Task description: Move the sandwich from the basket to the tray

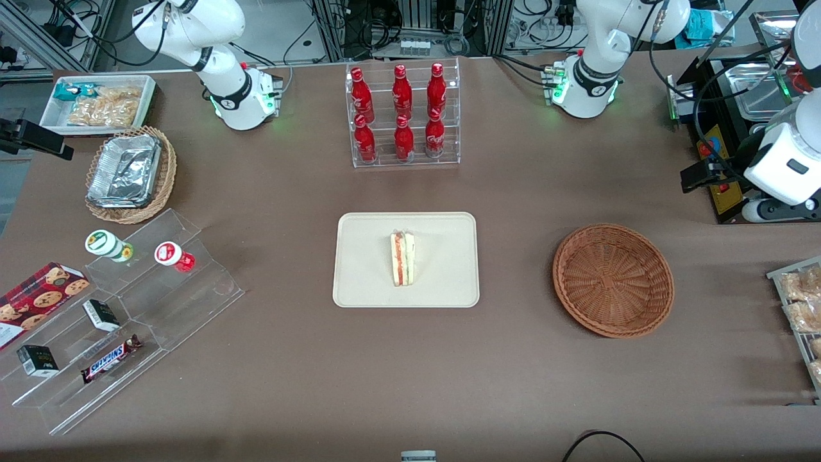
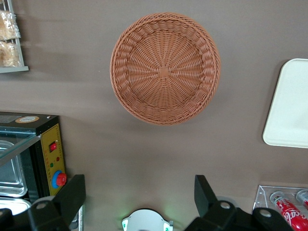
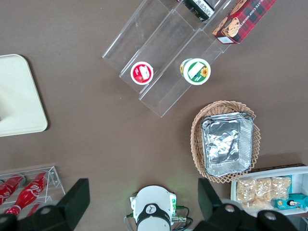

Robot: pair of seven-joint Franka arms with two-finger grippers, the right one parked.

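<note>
Fig.: counter (image 1: 513,385) w/ sandwich (image 1: 403,258) lying on the tray (image 1: 359,289), roughly at its middle, long edge running toward and away from the front camera, filling stripe facing up. Taking the tray as landmark: the basket (image 1: 612,280) sits well apart from it toward the working arm's end of the counter, and holds nothing; its woven floor is bare in the left wrist view (image 2: 164,67) too. Judged from this layout, the transfer is done, the wedge resting on its edge w/ the low rim around it so it can't slide off.

The tool (image 2: 139,192) hangs high above the counter, roughly over the gap between basket and arm base, well clear of the tray. Its two fingers (image 2: 72,192) stand wide apart w/ nothing between them; only bare counter and the arm's base show in the gap. Presumably pulled up and spread so as not to drag the wrapper or knock the basket.

Rack of red bottles (image 1: 403,115) stands farther from the front camera than the tray. Toward the parked arm's end from the tray: clear stepped stand (image 1: 160,301) w/ snacks, and a lighter wicker basket (image 1: 131,173) w/ foil containers. None of these touches the tray, so the sandwich lies undisturbed
</note>
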